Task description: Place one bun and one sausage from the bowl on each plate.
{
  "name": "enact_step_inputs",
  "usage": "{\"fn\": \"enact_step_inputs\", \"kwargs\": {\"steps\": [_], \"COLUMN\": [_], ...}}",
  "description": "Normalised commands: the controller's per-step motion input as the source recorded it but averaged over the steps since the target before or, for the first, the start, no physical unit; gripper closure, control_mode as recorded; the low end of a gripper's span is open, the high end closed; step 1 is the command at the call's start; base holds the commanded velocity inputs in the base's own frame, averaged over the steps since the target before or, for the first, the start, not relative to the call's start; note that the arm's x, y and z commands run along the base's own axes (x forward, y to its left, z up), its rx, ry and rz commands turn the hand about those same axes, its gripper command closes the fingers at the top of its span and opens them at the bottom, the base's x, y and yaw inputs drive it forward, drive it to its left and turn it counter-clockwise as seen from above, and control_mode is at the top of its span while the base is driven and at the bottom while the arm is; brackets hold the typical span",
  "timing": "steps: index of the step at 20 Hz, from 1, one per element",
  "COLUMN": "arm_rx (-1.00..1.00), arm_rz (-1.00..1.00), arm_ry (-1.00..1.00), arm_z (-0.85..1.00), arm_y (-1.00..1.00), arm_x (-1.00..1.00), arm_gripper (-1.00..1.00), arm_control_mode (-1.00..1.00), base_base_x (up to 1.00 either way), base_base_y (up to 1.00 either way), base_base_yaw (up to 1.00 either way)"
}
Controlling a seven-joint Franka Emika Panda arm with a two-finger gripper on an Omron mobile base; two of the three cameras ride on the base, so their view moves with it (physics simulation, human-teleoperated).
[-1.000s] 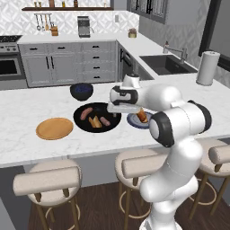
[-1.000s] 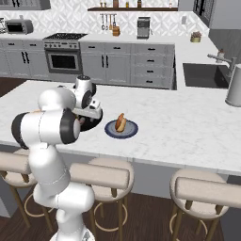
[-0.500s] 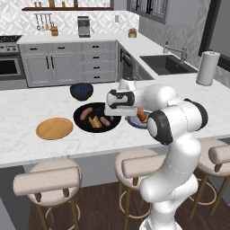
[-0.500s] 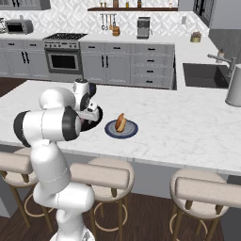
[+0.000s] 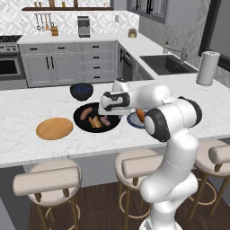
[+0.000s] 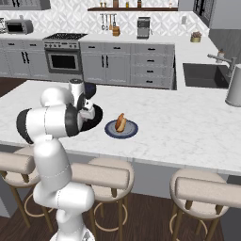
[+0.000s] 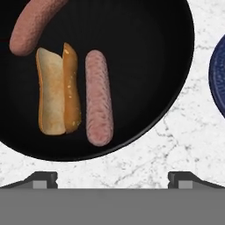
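Black bowl beneath the gripper, jaws apart: centre them across the sausage near the bowl's edge, clear of the touching bun.

marble counter, grey cabinets, stools

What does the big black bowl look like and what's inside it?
The black bowl is wide, round and shallow, with a smooth dark surface, sitting flat on the white marble counter. Inside lie one split bun, pale tan and orange-brown, and two pinkish-brown sausages, one right beside the bun. From the left base view it sits between the wooden plate and the blue-grey plate.
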Motion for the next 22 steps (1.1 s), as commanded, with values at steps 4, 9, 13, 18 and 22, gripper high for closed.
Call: {"fn": "enact_step_inputs", "kwargs": {"steps": [4,9,13,18,22], "arm_rx": [0.0,0.0,0.0,0.0,0.0], "arm_rz": [0.03,0.04,0.0,0.0,0.0], "arm_ry": [-0.02,0.0,0.01,0.01,0.01], "arm_z": [-0.15,-0.19,-0.03,-0.08,-0.15], "arm_y": [0.0,0.02,0.0,0.0,0.0], "arm_x": [0.35,0.31,0.0,0.02,0.0], "arm_gripper": [-1.0,-1.0,-1.0,-1.0,-1.0], "arm_control_mode": [-1.0,-1.0,-1.0,-1.0,-1.0], "base_base_x": [0.0,0.0,0.0,0.0,0.0], "base_base_y": [0.0,0.0,0.0,0.0,0.0], "base_base_yaw": [0.0,0.0,0.0,0.0,0.0]}}
